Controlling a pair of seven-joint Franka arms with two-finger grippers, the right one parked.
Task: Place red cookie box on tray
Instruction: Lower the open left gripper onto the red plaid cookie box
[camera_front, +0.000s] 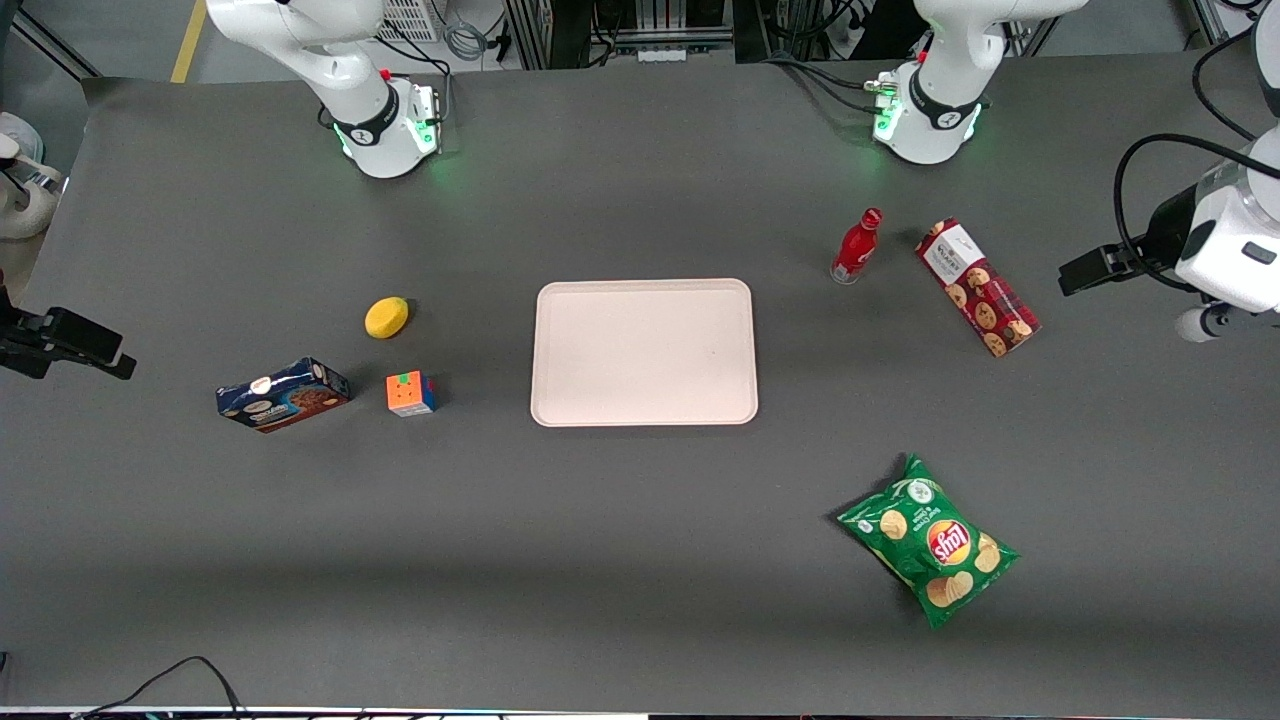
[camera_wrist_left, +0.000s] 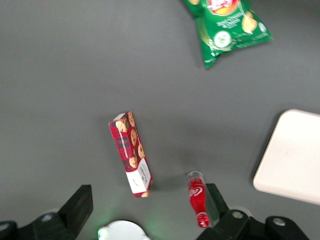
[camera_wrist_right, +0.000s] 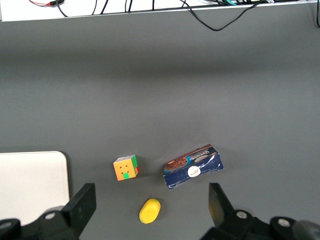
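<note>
Seven items lie on the worktop (camera_front: 640, 560). My end effector (camera_wrist_left: 150, 210) hangs high above the working arm's end, fingers (camera_wrist_left: 77, 205) spread wide and holding nothing. The cookie box (camera_front: 977, 287) lies flat and diagonal on the worktop, white label end farther from the front camera, well apart from the tray (camera_front: 644, 352). A red bottle (camera_front: 857, 247) stands upright just beside the box, between it and the tray, touching neither. A green chip bag (camera_front: 929, 539) lies nearer the front camera than the box, well clear of it. Toward the parked arm's end lie a lemon (camera_front: 386, 317), a puzzle cube (camera_front: 411, 393) and a blue box (camera_front: 283, 394), all apart from the tray. Nothing rests on the tray or on the box.
</note>
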